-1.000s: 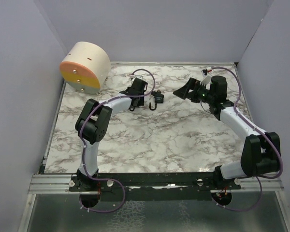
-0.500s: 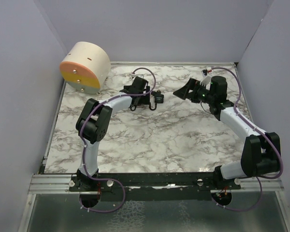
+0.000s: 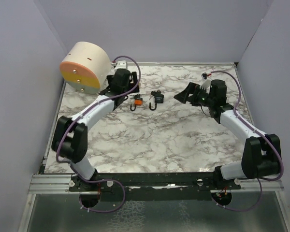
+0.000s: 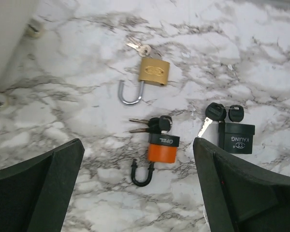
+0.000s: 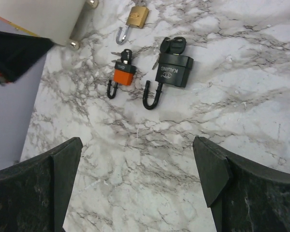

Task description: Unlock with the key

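Note:
Three padlocks lie on the marble table, each with keys at its keyhole end and its shackle swung open. The orange padlock [image 4: 163,147] [image 3: 137,101] [image 5: 124,73] lies in the middle, with its keys [image 4: 152,124] above it. The brass padlock [image 4: 154,71] [image 5: 137,15] is farther off, and the black padlock [image 4: 237,137] [image 3: 158,98] [image 5: 173,71] lies to the right. My left gripper [image 4: 137,145] [image 3: 125,87] is open just short of the orange padlock and holds nothing. My right gripper [image 5: 137,140] [image 3: 182,96] hovers open to the right of the black padlock.
A cream cylinder with an orange face [image 3: 84,66] [image 4: 5,38] stands in the back left corner, close to the left arm. Purple-grey walls enclose the table on three sides.
My left gripper has opened wide and pulled back left toward the cylinder, uncovering the orange padlock. The right gripper has shifted only slightly.

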`<act>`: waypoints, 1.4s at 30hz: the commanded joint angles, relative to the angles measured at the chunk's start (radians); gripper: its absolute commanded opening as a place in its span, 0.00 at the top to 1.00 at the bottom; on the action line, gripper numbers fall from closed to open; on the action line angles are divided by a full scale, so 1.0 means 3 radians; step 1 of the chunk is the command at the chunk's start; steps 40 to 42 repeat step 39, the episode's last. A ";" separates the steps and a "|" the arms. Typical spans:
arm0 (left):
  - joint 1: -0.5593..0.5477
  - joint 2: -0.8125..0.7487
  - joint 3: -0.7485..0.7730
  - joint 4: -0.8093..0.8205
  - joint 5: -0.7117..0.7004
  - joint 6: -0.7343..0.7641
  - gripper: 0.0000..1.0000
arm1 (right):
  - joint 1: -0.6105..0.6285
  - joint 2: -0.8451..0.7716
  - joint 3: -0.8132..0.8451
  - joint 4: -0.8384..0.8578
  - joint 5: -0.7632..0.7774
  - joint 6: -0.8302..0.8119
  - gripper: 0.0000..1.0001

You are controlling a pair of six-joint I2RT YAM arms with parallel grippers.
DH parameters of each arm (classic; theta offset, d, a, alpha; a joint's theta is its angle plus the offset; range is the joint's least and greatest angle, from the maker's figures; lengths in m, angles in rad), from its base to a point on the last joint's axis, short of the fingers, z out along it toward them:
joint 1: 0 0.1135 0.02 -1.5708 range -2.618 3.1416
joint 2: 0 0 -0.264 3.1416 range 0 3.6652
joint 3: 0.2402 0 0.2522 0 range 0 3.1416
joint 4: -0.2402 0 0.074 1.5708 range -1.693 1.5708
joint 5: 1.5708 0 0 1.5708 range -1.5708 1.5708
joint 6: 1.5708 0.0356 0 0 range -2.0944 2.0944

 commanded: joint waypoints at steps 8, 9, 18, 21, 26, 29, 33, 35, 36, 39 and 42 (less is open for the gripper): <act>0.0158 -0.1862 -0.1873 0.1074 -0.0363 -0.0446 0.01 | -0.0010 -0.0212 -0.0179 -0.0056 0.0718 -0.0348 0.00; 0.0158 -0.1935 -0.1918 0.1017 -0.0412 -0.0540 0.01 | -0.0013 -0.0165 -0.0113 -0.0180 0.0719 -0.0359 0.00; 0.0151 -0.2422 -0.2487 0.1064 -0.0376 -0.0642 0.01 | -0.0009 -0.0219 -0.0372 0.0081 0.0548 -0.0270 0.00; 0.0152 -0.2511 -0.2653 0.1198 -0.0360 -0.0666 0.01 | -0.0010 -0.0217 -0.0448 0.0112 0.0475 -0.0207 0.00; 0.0150 -0.2588 -0.2728 0.1232 -0.0361 -0.0666 0.01 | -0.0011 -0.0216 -0.0495 0.0105 0.0428 -0.0228 0.00; 0.0152 -0.2588 -0.2741 0.1245 -0.0364 -0.0660 0.01 | -0.0009 -0.0200 -0.0495 0.0105 0.0410 -0.0245 0.00; 0.0152 -0.2585 -0.2745 0.1251 -0.0335 -0.0654 0.01 | -0.0010 -0.0194 -0.0526 0.0155 0.0356 -0.0240 0.01; 0.0150 -0.2580 -0.2772 0.1285 -0.0341 -0.0680 0.01 | -0.0009 -0.0197 -0.0537 0.0152 0.0365 -0.0247 0.01; 0.0152 -0.2583 -0.2782 0.1300 -0.0347 -0.0697 0.01 | -0.0009 -0.0203 -0.0531 0.0121 0.0375 -0.0256 0.01; 0.0153 -0.2567 -0.2764 0.1311 -0.0331 -0.0725 0.01 | -0.0009 -0.0259 -0.0507 0.0056 0.0413 -0.0301 0.01; 0.0153 -0.2567 -0.2764 0.1311 -0.0331 -0.0725 0.01 | -0.0009 -0.0259 -0.0507 0.0056 0.0413 -0.0301 0.01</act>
